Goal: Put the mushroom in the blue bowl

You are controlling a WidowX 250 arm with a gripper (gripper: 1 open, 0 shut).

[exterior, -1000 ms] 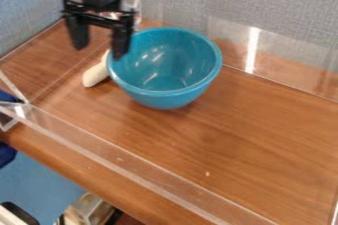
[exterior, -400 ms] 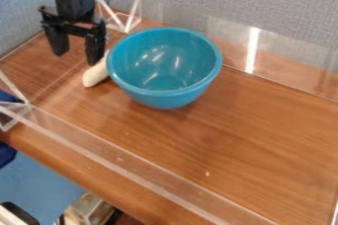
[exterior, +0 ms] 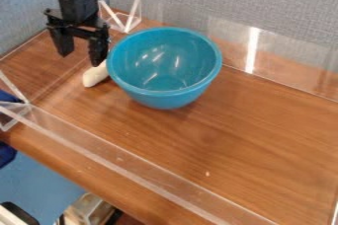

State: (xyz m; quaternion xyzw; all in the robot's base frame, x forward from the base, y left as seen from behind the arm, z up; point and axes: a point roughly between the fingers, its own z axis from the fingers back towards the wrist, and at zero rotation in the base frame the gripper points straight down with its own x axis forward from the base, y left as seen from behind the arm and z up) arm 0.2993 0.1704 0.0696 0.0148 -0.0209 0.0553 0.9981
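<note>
Compared with the earlier frames, the black metal-and-plastic gripper (exterior: 79, 43) had shifted down and left, away from the bowl. Its jaws stood wide open, holding nothing. The large glossy teal-blue plastic bowl (exterior: 164, 68) sat upright, showing only reflections inside. It rested on a reddish-brown wood-grain table (exterior: 224, 150), with a grey textured panel (exterior: 251, 17) behind. The small mushroom with a cream-white stem (exterior: 95, 75) lay outside, just beside the bowl's left rim in the view; its cap could not be made out.

Bright, even light with pale glare inside the blue bowl (exterior: 164, 68), the picture perhaps slightly soft
</note>
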